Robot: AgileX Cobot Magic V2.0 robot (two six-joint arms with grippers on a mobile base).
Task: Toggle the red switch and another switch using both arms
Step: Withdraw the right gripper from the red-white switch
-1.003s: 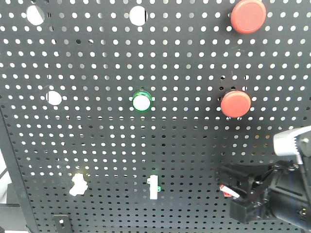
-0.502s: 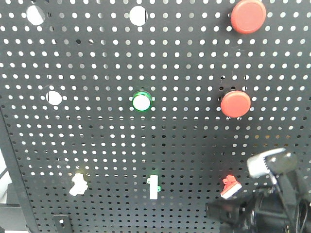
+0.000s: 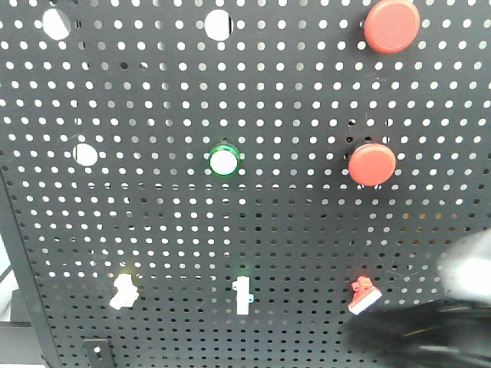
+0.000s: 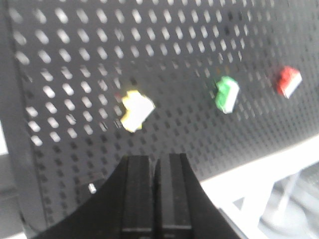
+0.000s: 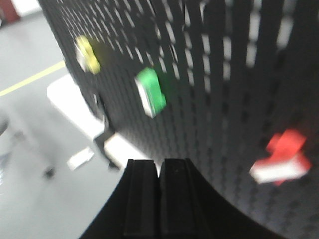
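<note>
right claw (image 5: 159, 168) dropped away from red switch (image 3: 364, 295), now motion-blurred

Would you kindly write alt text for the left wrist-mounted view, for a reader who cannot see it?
The left gripper, jaws shut, points at a black perforated panel just below a yellow-based toggle switch, without touching it. Further right in the picture sit a green-based switch and the red switch; the image is slightly blurred.
</note>
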